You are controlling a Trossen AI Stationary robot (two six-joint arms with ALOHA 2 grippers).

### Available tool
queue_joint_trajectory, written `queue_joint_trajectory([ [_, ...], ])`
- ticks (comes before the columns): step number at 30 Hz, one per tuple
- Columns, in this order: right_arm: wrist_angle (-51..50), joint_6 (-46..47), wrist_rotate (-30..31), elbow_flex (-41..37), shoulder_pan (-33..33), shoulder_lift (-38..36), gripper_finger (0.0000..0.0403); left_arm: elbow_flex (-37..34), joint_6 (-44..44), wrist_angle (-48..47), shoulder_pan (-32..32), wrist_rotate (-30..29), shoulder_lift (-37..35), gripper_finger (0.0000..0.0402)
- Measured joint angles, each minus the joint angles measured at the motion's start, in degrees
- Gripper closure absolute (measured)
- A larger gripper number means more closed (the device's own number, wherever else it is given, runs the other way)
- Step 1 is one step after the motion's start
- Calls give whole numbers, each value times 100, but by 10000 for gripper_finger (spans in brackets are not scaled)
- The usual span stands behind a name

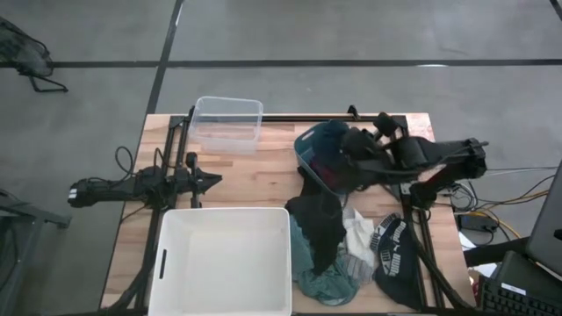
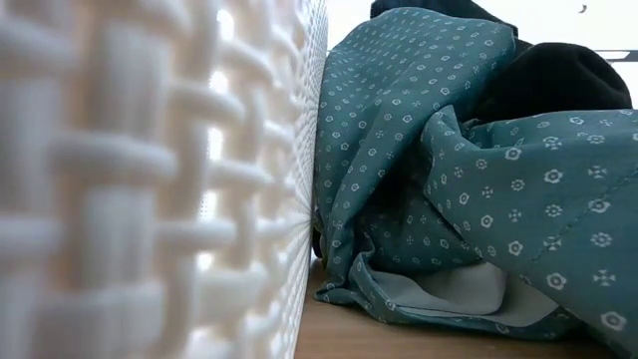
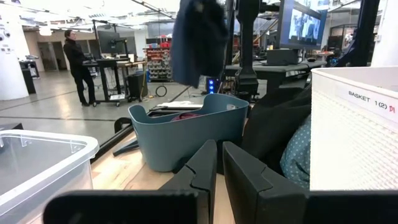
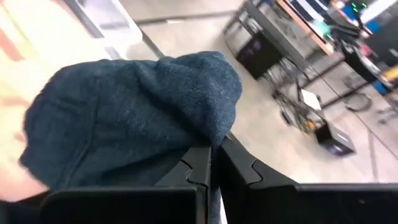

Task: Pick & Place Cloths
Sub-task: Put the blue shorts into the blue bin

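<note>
Right wrist view, right gripper (image 4: 213,155) clamped on dark blue cloth (image 4: 130,118), left gripper (image 3: 219,163) closed, empty

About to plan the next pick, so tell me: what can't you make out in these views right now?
- Contents of the teal basket: in the high view the right gripper and its dark blue cloth cover it; the left wrist view shows only a maroon scrap above the rim.
- Low view: white tub and teal patterned cloth block everything behind.
- Striped cloth: partly under the arm frame.
</note>
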Motion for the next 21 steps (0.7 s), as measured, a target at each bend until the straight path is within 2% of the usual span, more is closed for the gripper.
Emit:
queue_joint_trajectory([
  [8,159,225,-321,-838,-658,55,392,0,1,-1,-1,1,1,367],
  [16,1424,-396,-726,-1627,-947,52,391,0,0,0,0,2,1,367],
  [21,1905,-671,-744,-1867,-1003,57,390,0,0,0,1,1,0,367],
])
